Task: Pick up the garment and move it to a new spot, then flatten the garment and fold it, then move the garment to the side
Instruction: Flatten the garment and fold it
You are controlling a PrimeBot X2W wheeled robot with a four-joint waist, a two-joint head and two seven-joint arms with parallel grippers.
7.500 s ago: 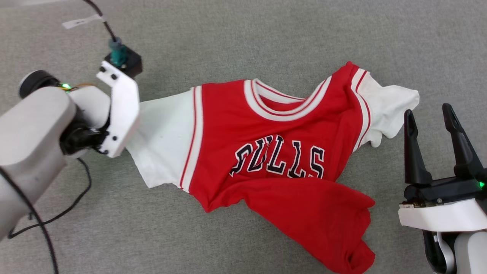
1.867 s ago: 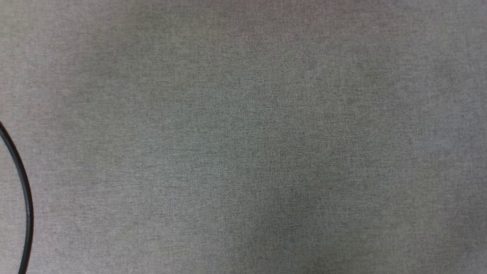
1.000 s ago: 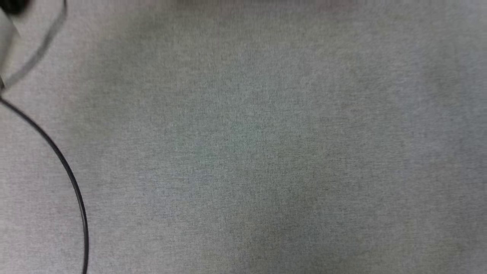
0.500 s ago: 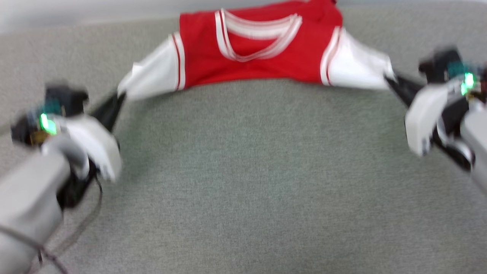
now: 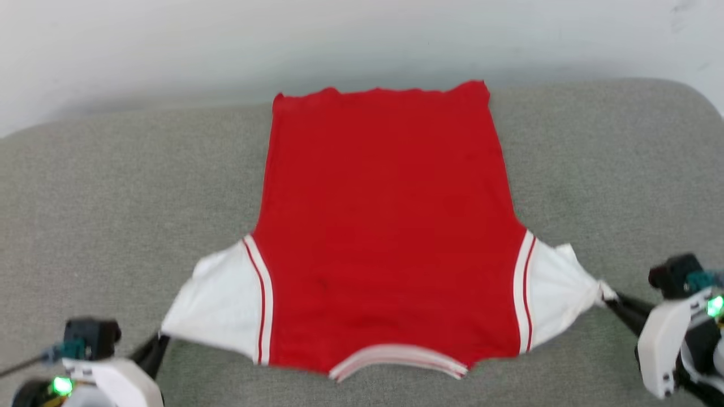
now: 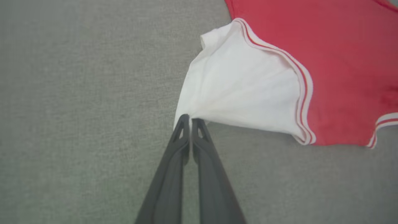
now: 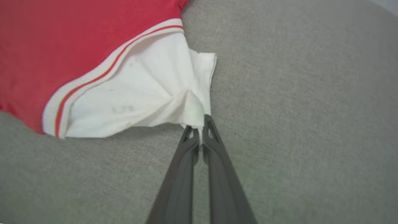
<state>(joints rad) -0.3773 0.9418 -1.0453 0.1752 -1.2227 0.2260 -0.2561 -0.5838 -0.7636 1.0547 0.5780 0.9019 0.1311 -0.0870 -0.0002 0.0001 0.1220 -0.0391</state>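
Note:
The garment [image 5: 384, 226], a red jersey with white sleeves, lies spread on the grey surface with its plain red side up, hem toward the far edge, striped collar nearest me. My left gripper [image 5: 163, 339] is shut on the tip of the left white sleeve [image 6: 236, 93], pinching it at the fingertips [image 6: 189, 119]. On the other side my right gripper [image 5: 610, 298] is shut on the right sleeve [image 7: 140, 96], cloth bunched at its tips [image 7: 200, 123]. Both sleeves are pulled taut outward. The lettering is hidden underneath.
The grey fabric surface [image 5: 113, 186] ends at a rounded far edge against a pale wall [image 5: 362, 39]. Bare grey surface lies on both sides of the garment and in front of the collar.
The head view has swung from bare grey surface to the garment. In the last half second the garment came down spread out, hem far, and both grippers drew back toward me holding the sleeves.

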